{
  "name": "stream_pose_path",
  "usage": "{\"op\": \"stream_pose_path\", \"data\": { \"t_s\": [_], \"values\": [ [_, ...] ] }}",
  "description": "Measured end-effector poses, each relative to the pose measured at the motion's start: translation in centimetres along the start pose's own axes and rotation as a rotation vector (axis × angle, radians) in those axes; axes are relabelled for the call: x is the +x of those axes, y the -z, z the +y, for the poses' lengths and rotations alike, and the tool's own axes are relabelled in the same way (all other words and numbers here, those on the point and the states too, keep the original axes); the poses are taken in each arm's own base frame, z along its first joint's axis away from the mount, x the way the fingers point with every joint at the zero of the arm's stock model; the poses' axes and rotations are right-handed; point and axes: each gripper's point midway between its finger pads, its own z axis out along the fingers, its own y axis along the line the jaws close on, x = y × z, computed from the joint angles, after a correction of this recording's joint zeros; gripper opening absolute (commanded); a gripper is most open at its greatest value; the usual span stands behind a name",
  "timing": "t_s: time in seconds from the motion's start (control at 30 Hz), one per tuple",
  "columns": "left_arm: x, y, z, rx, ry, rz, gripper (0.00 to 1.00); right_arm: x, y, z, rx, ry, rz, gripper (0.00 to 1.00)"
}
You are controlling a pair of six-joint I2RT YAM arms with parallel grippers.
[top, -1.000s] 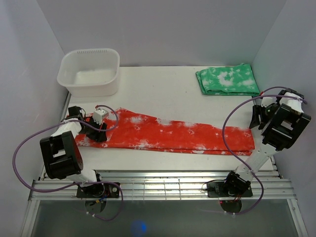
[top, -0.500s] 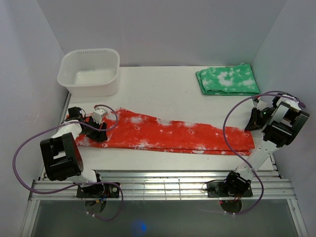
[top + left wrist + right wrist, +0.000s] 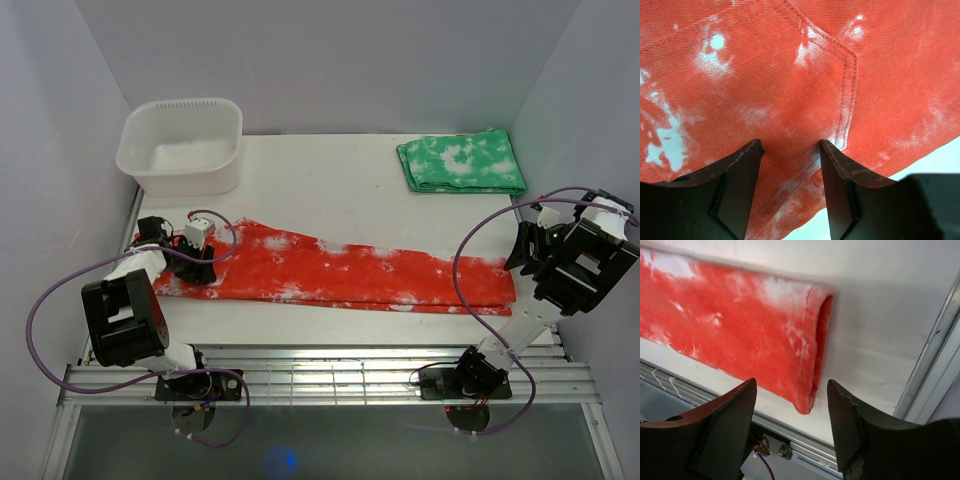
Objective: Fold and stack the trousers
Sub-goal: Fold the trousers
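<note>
At the waist of the trousers [image 3: 340,272], the left gripper [image 3: 790,150], jaws apart, perhaps touches cloth; the right gripper [image 3: 791,387] gapes above the hem.

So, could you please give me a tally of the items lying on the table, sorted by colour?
Red-orange with white blotches: 1, the trousers
Green with white blotches: 1, the folded cloth
White: 1, the tub
Total: 3
</note>
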Motion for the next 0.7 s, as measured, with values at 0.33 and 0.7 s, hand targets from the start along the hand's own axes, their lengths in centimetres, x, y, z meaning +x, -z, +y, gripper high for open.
{"op": "stream_pose_path", "data": {
  "t_s": [0.33, 0.7],
  "values": [
    [-0.1, 0.0, 0.0, 0.003, 0.034, 0.004, 0.63, 9.9, -2.3, 1.8, -0.117, -0.127, 0.128, 0.6],
    [-0.1, 0.0, 0.0, 0.0, 0.033, 0.002, 0.61, 8.5, -1.6, 1.1, -0.09, -0.097, 0.097, 0.08]
  ]
}}
